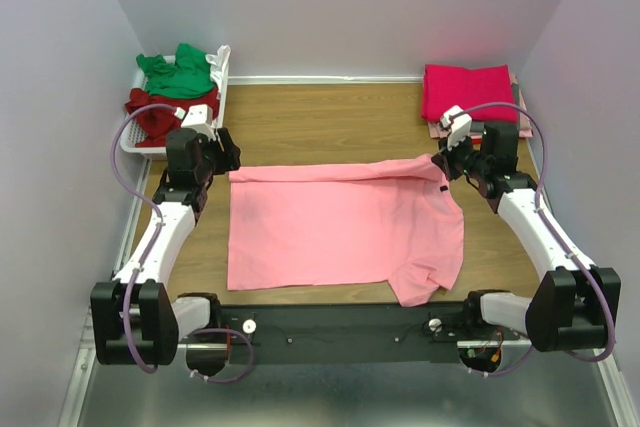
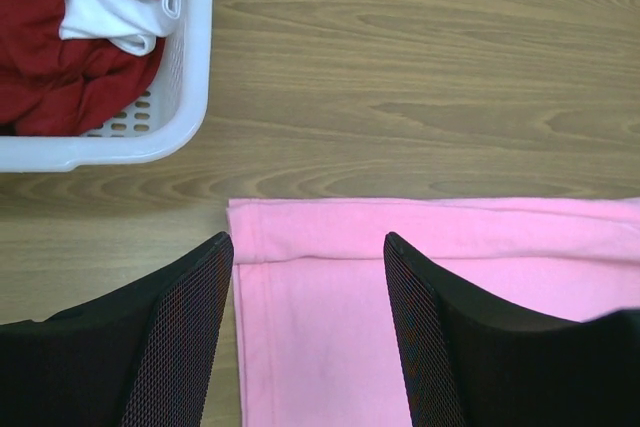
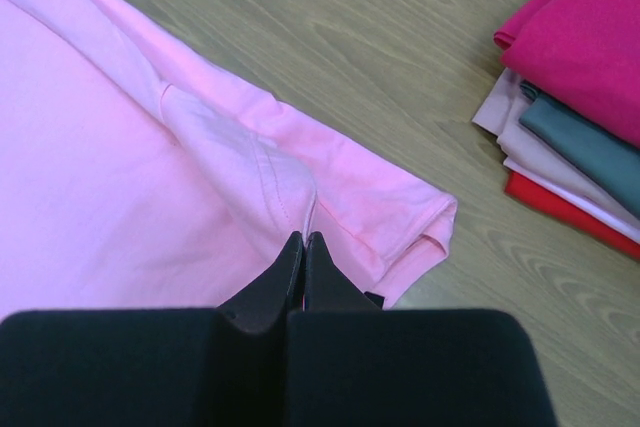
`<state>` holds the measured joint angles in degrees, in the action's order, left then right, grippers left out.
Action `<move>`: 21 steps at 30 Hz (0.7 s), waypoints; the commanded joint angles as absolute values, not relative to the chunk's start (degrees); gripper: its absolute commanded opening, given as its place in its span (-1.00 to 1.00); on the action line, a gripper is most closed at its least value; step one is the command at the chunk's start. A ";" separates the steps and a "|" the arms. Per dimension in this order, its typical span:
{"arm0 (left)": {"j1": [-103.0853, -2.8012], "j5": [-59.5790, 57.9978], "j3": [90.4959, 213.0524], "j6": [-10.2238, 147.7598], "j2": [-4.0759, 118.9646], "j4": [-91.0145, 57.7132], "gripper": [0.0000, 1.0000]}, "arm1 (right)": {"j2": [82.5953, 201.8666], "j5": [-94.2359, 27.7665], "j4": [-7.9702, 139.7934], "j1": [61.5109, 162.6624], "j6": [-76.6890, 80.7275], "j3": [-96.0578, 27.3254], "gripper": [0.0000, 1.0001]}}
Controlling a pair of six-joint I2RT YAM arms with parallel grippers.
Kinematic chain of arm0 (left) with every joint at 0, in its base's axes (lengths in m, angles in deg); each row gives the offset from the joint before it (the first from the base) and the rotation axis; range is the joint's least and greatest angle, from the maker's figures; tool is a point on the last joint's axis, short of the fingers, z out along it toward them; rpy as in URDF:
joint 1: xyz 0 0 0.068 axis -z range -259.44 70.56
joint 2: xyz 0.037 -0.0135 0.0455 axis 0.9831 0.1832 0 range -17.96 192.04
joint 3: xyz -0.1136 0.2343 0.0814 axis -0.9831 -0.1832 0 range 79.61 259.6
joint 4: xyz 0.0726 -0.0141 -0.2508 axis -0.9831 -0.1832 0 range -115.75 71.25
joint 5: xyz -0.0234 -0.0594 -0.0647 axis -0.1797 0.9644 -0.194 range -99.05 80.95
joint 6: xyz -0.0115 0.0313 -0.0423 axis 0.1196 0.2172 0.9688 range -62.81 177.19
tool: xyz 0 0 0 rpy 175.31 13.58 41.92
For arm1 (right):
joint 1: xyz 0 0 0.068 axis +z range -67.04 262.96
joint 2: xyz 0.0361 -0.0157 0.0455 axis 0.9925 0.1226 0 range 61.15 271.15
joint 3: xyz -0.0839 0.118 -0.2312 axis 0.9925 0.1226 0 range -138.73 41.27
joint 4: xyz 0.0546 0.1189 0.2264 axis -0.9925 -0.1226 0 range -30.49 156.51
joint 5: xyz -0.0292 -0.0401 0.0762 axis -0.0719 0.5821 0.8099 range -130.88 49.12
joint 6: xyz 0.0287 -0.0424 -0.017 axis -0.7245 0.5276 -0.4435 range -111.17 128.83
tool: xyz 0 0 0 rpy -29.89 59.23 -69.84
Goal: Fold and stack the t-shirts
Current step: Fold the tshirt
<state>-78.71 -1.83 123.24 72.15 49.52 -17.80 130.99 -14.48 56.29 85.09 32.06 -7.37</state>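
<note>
A light pink cloth t-shirt [image 1: 330, 232] lay spread on the wooden table [image 1: 320, 117], its far edge folded over. The left gripper [image 2: 308, 239] hung with jaws apart above the shirt's far-left corner, while the right gripper [image 3: 304, 237] was pinched tight on a raised fold.

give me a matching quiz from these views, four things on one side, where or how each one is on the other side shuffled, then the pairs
Things
1. pink t-shirt
2. green t-shirt
3. magenta t-shirt
4. left gripper

Place or state
a. on top of the folded stack, far right
b. heaped in the white basket, far left
c. open, above a shirt corner
d. spread across the middle of the table

Pairs: 1-d, 2-b, 3-a, 4-c
</note>
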 commanded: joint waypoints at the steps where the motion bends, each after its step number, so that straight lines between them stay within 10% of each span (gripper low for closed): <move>1: -79.00 0.53 124.87 66.42 45.85 -20.68 0.39 | 131.64 -13.72 53.94 84.72 34.32 -6.72 -0.99; 21: -79.00 4.57 118.45 66.94 37.06 -19.02 0.39 | 130.50 -9.33 46.65 84.72 42.04 -5.58 -0.99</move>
